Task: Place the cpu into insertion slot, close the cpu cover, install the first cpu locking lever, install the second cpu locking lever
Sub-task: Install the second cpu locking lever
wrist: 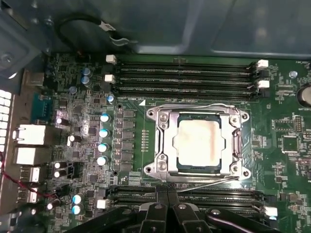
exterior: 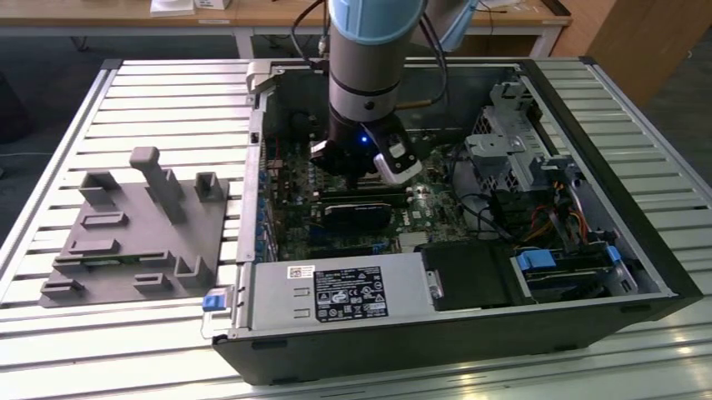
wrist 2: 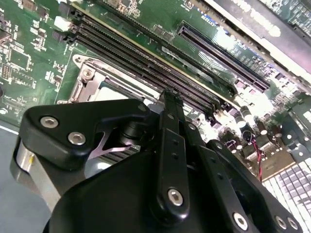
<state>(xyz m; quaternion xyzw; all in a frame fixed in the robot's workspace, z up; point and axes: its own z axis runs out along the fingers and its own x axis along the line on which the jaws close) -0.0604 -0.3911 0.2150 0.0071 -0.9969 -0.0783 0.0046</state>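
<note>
Inspection begins with the exterior view, where we find an open computer case (exterior: 579, 283) lying on a slatted metal surface (exterior: 145, 92). The arm (exterior: 373, 58) reaches down into the case, and its end effector (exterior: 358, 177) hangs low over the green motherboard (exterior: 439, 218), just above a black card (exterior: 356, 213). A grey moulded fixture (exterior: 133, 233) sits on the surface toward the exterior view's left, well apart from the case. A silver power supply box (exterior: 333, 293) occupies the near side of the case.

In the second wrist view we see the black linkage of the end effector (wrist 2: 167, 104) up close, its two fingers (wrist 2: 171, 145) pressed together with nothing between them. Beyond them run long black memory slots (wrist 2: 146, 63), and a corner of the metal socket frame shows beside the linkage.

In the first wrist view we note the cpu (wrist: 200, 141) seated flat in the insertion slot (wrist: 180, 166), its pale metal top showing through the window of the cpu cover (wrist: 164, 141), which lies down over it. A thin locking lever (wrist: 209, 180) runs along the socket edge nearest the end effector (wrist: 167, 195). The fingertips (wrist: 162, 201) meet just beside that edge, over the neighbouring memory slots; we cannot tell whether they touch the lever.
</note>
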